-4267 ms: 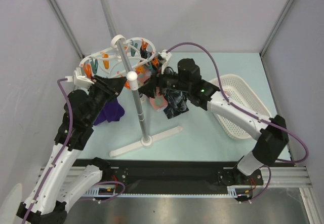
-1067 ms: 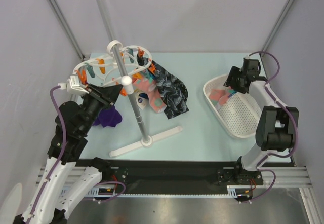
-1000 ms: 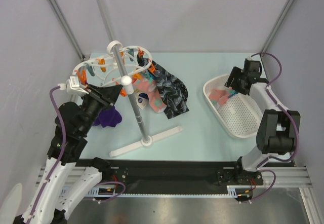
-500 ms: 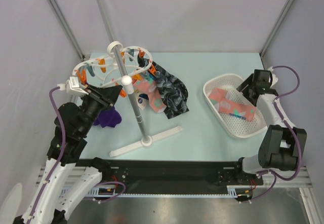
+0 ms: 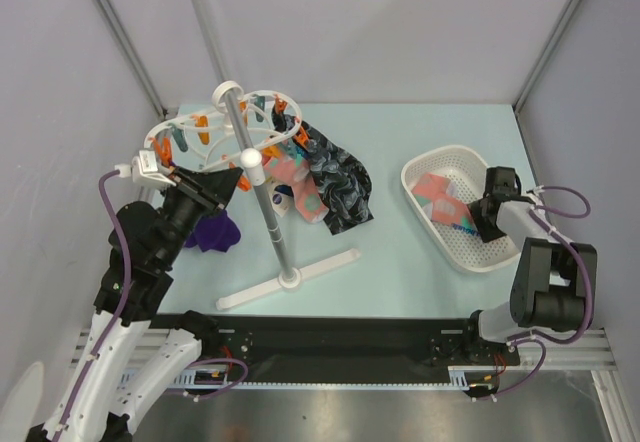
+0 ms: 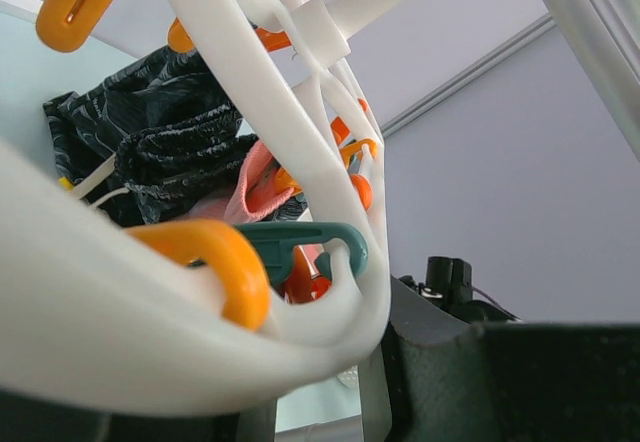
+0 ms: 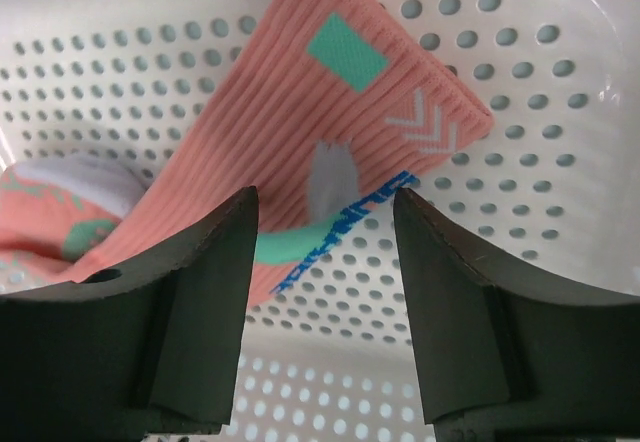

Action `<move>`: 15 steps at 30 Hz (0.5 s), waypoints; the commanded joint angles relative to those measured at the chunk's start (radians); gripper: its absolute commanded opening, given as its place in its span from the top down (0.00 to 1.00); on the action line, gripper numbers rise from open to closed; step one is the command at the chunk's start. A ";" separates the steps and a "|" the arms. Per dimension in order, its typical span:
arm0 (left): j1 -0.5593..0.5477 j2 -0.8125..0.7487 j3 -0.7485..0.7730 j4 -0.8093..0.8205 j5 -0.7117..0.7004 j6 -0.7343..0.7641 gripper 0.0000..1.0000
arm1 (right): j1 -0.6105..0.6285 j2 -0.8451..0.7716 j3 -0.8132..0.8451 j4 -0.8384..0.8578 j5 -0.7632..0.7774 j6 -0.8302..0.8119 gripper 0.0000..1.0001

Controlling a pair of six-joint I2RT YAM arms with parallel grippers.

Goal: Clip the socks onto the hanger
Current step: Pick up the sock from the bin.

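Observation:
The white hanger (image 5: 228, 130) with orange and teal clips hangs at the grey pole. A salmon-pink spotted sock (image 5: 292, 176) and a black-grey marbled sock (image 5: 338, 188) hang from it. A purple sock (image 5: 215, 230) hangs below my left arm. My left gripper (image 5: 222, 184) is shut on the hanger's ring (image 6: 260, 72), which crosses the left gripper (image 6: 270, 402) up close. My right gripper (image 5: 478, 218) is open and empty, low in the white basket (image 5: 430, 162), just above another salmon-pink sock (image 7: 330, 122), which also shows from above (image 5: 445, 200). Its open fingers frame that sock.
The grey pole stand (image 5: 270, 224) with its white cross base (image 5: 325, 265) stands between the arms. The basket's perforated floor (image 7: 400, 292) and near wall lie under the right fingers. Grey walls enclose the table on three sides.
The black marbled sock now hangs clipped. My right arm left the hanger, swung to the basket's far end, then came down into the basket over the pink sock. The left arm shifted slightly.

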 commanded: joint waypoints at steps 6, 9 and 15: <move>-0.002 0.001 -0.003 -0.006 0.032 0.009 1.00 | 0.011 0.154 0.053 0.047 0.070 0.091 0.41; -0.002 -0.004 -0.011 -0.005 0.028 0.009 1.00 | 0.014 0.159 0.031 0.056 0.066 0.092 0.51; -0.002 0.001 -0.003 -0.016 0.028 0.014 1.00 | 0.029 0.058 0.022 0.068 0.092 0.013 0.89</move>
